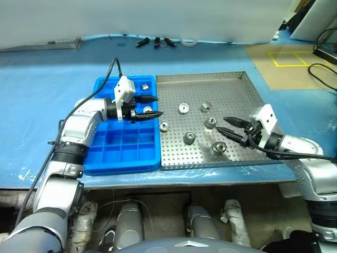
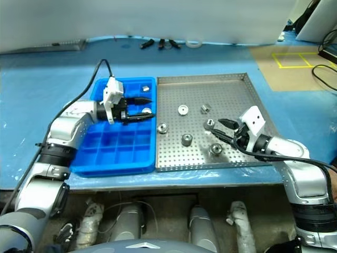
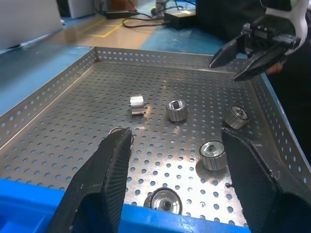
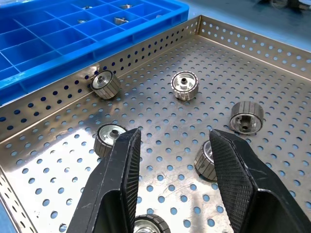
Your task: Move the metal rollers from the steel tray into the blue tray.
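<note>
The steel tray (image 1: 247,89) lies on the blue table, with the blue tray (image 1: 105,158) against its left side. Several metal rollers are scattered on the steel floor, among them one at the middle (image 1: 189,138), one near the left rim (image 1: 164,126) and one by the front (image 1: 219,147). Another roller (image 1: 143,86) sits in a back compartment of the blue tray. My left gripper (image 1: 152,106) hovers over the blue tray's right edge, pointing at the steel tray, open and empty. My right gripper (image 1: 224,125) hangs open and empty above the rollers on the tray's right half (image 4: 175,134).
Small black parts (image 1: 155,42) and a white ring (image 1: 189,41) lie at the table's back edge. Yellow tape marks (image 1: 287,58) and black cables (image 1: 321,68) are on the table to the right. The trays sit close to the table's front edge (image 1: 174,182).
</note>
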Available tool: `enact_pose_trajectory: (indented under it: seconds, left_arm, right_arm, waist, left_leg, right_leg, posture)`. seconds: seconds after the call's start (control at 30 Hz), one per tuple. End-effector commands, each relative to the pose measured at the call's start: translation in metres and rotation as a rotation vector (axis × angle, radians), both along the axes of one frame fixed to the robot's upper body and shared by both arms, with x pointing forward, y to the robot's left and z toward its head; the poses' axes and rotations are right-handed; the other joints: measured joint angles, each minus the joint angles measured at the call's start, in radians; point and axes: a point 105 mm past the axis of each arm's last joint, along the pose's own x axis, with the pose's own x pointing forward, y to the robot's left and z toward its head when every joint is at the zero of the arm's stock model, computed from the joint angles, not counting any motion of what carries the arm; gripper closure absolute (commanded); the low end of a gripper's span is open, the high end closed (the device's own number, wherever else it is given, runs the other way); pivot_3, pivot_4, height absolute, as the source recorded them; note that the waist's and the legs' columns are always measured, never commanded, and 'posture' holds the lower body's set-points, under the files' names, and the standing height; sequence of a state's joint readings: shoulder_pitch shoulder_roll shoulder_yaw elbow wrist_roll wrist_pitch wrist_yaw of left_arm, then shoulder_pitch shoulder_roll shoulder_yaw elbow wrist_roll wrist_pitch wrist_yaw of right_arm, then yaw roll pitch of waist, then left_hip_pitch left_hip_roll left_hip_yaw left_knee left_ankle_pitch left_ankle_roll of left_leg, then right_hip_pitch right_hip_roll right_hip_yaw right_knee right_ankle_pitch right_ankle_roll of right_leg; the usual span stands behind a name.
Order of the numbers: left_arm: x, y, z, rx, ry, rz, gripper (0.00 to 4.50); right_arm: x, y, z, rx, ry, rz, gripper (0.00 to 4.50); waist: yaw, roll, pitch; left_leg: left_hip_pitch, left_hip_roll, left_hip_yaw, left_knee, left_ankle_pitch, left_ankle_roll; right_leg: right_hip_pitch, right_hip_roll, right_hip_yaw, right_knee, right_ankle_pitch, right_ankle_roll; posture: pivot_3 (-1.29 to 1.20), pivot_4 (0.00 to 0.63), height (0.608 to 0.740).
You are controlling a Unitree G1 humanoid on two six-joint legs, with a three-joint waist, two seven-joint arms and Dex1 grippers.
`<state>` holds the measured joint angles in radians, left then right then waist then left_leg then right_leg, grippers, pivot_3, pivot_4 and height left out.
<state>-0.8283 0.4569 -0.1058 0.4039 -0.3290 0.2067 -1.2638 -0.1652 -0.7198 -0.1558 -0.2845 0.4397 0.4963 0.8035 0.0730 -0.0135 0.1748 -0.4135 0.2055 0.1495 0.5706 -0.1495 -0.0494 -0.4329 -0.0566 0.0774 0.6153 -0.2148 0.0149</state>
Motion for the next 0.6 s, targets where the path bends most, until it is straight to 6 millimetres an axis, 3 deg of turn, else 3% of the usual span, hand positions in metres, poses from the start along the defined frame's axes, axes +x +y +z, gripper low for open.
enact_pose_trajectory:
  seconds: [0.03, 0.13, 0.27, 0.4, 0.6]
  left_arm:
    - [0.014, -0.022, 0.018, 0.097, -0.071, -0.059, 1.44]
    - [0.032, -0.048, 0.010, 0.264, -0.064, -0.056, 1.44]
    - [0.024, -0.070, -0.004, 0.444, -0.046, -0.203, 1.44]
    - [0.025, -0.077, -0.022, 0.644, -0.009, -0.227, 1.44]
    - [0.025, -0.073, -0.025, 0.847, -0.016, -0.255, 1.44]
  right_arm:
    - [0.005, 0.002, 0.018, 0.020, -0.081, -0.007, 2.17]
    - [0.005, 0.013, 0.014, 0.041, -0.086, -0.005, 2.17]
    - [0.001, 0.019, 0.008, 0.065, -0.095, -0.032, 2.17]
    - [-0.005, 0.018, 0.004, 0.092, -0.109, -0.100, 2.17]
    - [-0.015, 0.022, -0.007, 0.124, -0.115, -0.174, 2.17]
  waist:
    - [0.002, 0.000, 0.000]
    - [0.007, 0.000, 0.000]
    - [0.005, 0.000, 0.000]
    - [-0.006, 0.000, 0.000]
    - [-0.019, 0.000, 0.000]
  left_leg:
    - [0.000, 0.000, 0.000, 0.000, 0.000, 0.000]
    - [0.001, -0.001, 0.000, 0.001, 0.001, 0.001]
    - [0.001, -0.001, 0.000, 0.000, 0.000, 0.002]
    - [0.001, 0.000, 0.000, -0.001, -0.002, 0.005]
    - [0.002, -0.001, 0.001, -0.003, -0.002, 0.005]
  right_leg:
    - [0.000, 0.000, 0.000, 0.000, 0.000, 0.000]
    - [0.003, -0.001, -0.001, 0.000, 0.000, 0.000]
    - [0.004, -0.001, -0.001, -0.004, 0.000, 0.000]
    - [0.005, -0.001, -0.002, -0.005, 0.002, 0.004]
    - [0.007, -0.001, -0.003, -0.008, 0.002, 0.003]
  posture:
    - [-0.10, 0.150, 0.740]
    - [-0.12, 0.150, 0.740]
    - [-0.19, 0.150, 0.740]
    - [-0.26, 0.150, 0.740]
    - [-0.35, 0.150, 0.740]
